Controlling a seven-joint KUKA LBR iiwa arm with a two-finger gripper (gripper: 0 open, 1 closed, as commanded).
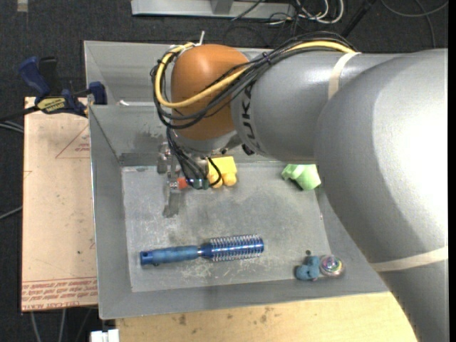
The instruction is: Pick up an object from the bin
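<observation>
Dark carpet (57,13) behind and at the far left, cardboard just left and wood in front, w/ a grey metal bin (107,191) in the middle. Five loose things on the bin floor:

- 1 blue plastic hairbrush with a round bristle head (203,251), lying flat along the front.
- 1 yellow plastic block (225,171) at the back, centre.
- 1 small red and teal thing just left of the yellow block.
- 1 light green plastic piece (303,176) by the right side.
- 1 small blue toy with a shiny disc (317,268) in the front right corner.

The gripper (173,191) hangs below the arm's orange cover (203,91), low beside the small red and teal thing in the back left part. The yellow block is just beside it, to the right. How far open it is, can't tell.
</observation>
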